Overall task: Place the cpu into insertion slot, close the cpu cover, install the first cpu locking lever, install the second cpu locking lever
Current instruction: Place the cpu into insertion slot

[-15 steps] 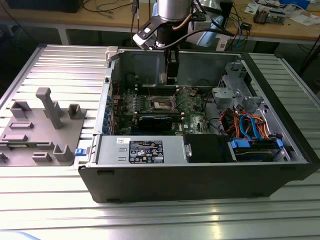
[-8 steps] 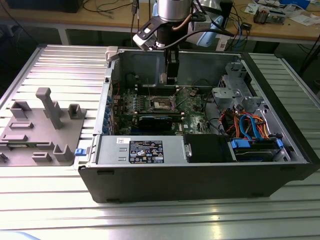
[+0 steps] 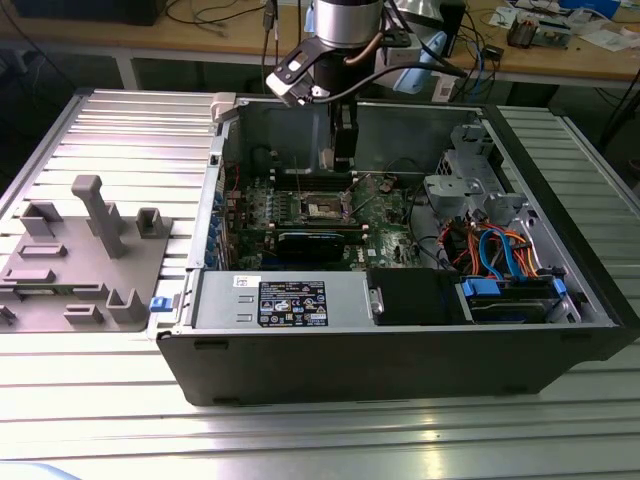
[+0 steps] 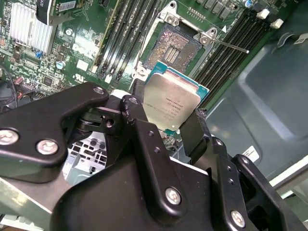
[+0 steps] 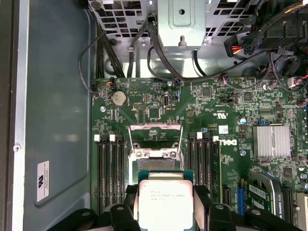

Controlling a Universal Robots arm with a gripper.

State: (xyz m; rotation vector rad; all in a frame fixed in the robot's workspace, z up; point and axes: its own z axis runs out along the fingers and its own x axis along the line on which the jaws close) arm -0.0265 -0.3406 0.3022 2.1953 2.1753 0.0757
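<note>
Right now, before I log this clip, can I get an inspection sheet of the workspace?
Surface: ribbed metal table, carrying an open computer case.
Job's things: cpu in the gripper, over the board near the insertion slot, which lies bare; cpu cover raised.
Clutter: grey fixture plate on the table at the exterior view's left.
Grippers: gripper shut on the cpu's edges.
Cables: orange and blue cables inside the case.
Surroundings: wooden bench behind, littered with wires.
</note>
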